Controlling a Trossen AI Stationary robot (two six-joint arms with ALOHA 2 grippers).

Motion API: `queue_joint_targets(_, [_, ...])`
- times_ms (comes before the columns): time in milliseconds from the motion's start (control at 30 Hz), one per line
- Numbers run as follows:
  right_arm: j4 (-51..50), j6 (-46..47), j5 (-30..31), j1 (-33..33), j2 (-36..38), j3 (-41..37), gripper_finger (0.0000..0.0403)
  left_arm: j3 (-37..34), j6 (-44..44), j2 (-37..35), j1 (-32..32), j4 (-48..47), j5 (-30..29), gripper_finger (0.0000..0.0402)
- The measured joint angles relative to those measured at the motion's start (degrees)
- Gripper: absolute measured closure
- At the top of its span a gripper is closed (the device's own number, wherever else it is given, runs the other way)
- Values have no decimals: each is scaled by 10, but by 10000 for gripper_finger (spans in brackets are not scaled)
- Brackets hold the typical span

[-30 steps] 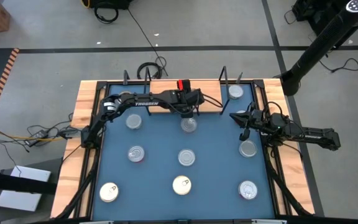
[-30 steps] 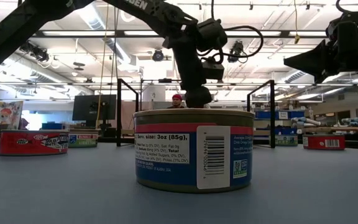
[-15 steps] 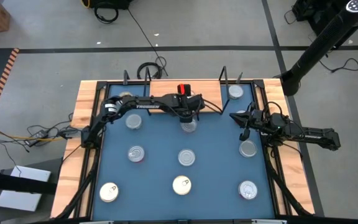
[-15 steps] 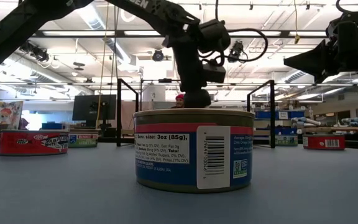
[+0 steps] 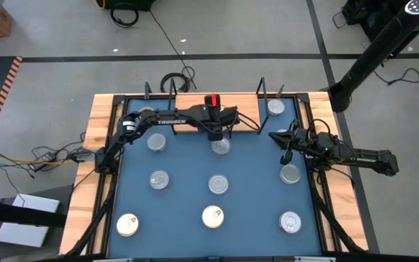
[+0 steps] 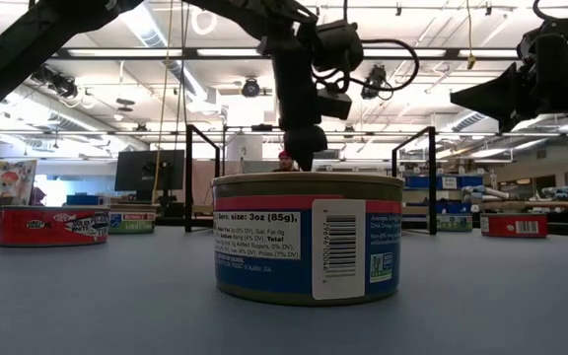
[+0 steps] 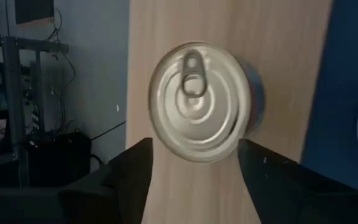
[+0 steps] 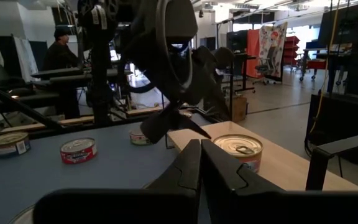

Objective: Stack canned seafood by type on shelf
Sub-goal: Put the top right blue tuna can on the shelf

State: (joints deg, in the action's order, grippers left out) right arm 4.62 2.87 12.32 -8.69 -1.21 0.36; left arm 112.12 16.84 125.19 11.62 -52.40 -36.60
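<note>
Placement step in hand: left end effector (image 7: 194,163) hangs over the shelf (image 5: 195,129), fingers spread wide, with one tin (image 7: 199,101) lying flat on the wood just beyond them, apparently let go; contact cannot be told. Right end effector (image 8: 200,163) waits with fingers pressed together near the shelf's other end. Remaining tins lie scattered on the blue bench (image 5: 188,182). Next move likely calls for a straight lift clear, then selecting a matching tin.

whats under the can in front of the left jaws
The can rests on the shelf, light wood showing around it. The wood directly beneath it is hidden, and the blue table lies beside the board.
</note>
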Motion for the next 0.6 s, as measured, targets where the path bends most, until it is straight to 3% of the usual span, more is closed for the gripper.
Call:
queue_joint_targets(200, [0,0,0,0,0,0,380,11,-19,0,0,-31,0,235])
queue_joint_targets(400, [0,0,0,0,0,0,380,11,-23,0,0,-43,2,337])
queue_joint_targets(500, [0,0,0,0,0,0,380,11,-25,-5,1,-44,35,388])
queue_joint_targets(600, [0,0,0,0,0,0,380,11,-43,-18,1,-30,79,393])
